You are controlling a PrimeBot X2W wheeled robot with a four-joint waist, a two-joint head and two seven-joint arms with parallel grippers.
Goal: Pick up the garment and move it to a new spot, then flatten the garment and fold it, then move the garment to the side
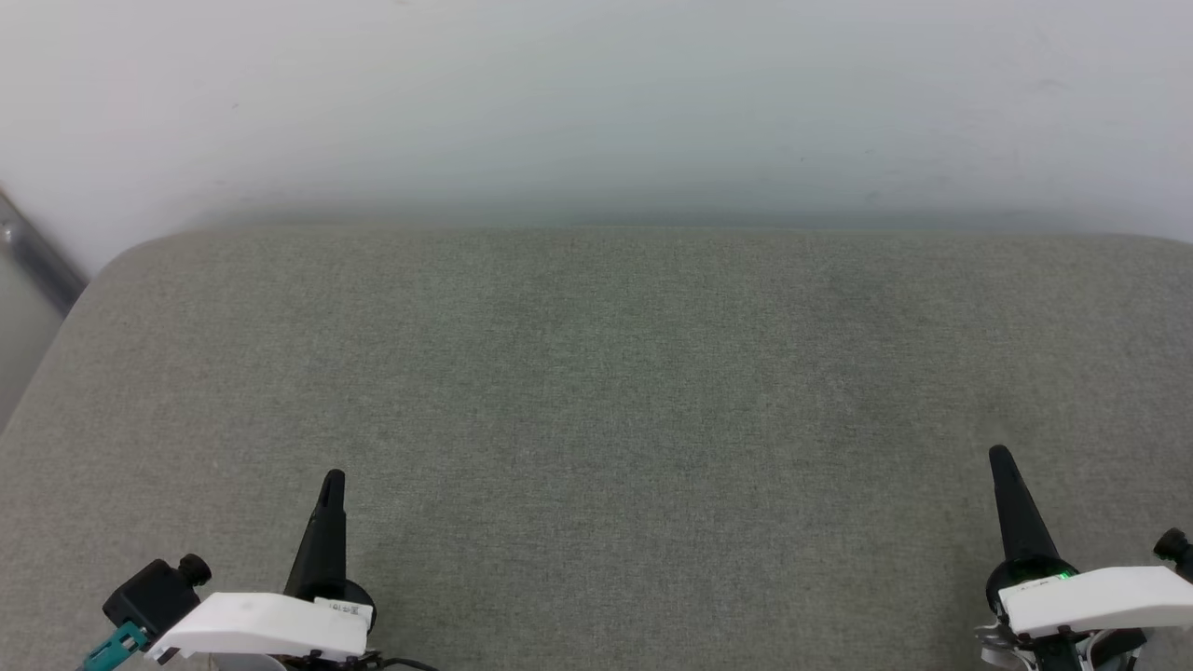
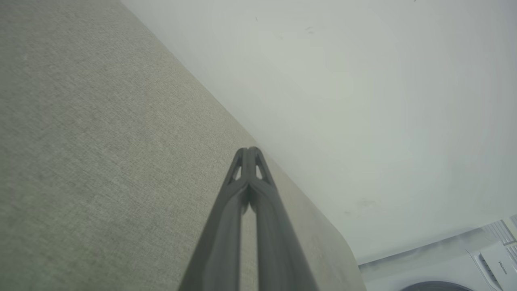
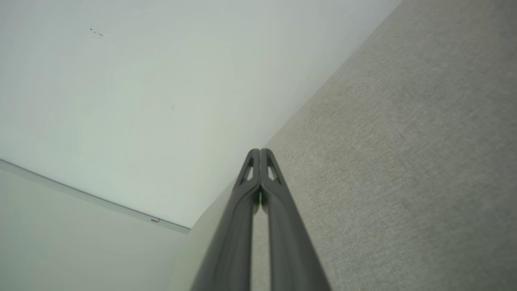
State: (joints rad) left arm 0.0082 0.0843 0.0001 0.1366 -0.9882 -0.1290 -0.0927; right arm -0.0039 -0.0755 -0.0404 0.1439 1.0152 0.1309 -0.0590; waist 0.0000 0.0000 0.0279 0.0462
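The left gripper (image 1: 333, 481) is hanging over the near left part of the grey fabric surface (image 1: 596, 401), its two dark fingers (image 2: 224, 230) pressed together with nothing between them. The right gripper (image 1: 1000, 458) is hanging over the near right part of that surface, its jaws likewise closed tight and carrying nothing. Both are pointing toward the surface's far edge, where the white wall (image 1: 596, 102) is rising behind it. Beyond the surface's rounded corner, the left wrist view is catching part of a white washing machine (image 2: 476, 262).

Where the garment is lying I cannot tell; the stretch of the grey fabric surface between the two grippers is bare.

Judging from the task alone, the garment is probably going to be light, soft and limp, sagging and bunching as it is lifted, and sliding little on this woven surface. A pinch through a single thin layer is likely to slip, so taking hold at a doubled edge, such as a hem or a shoulder seam, with one gripper at each side, is looking like the safer way.
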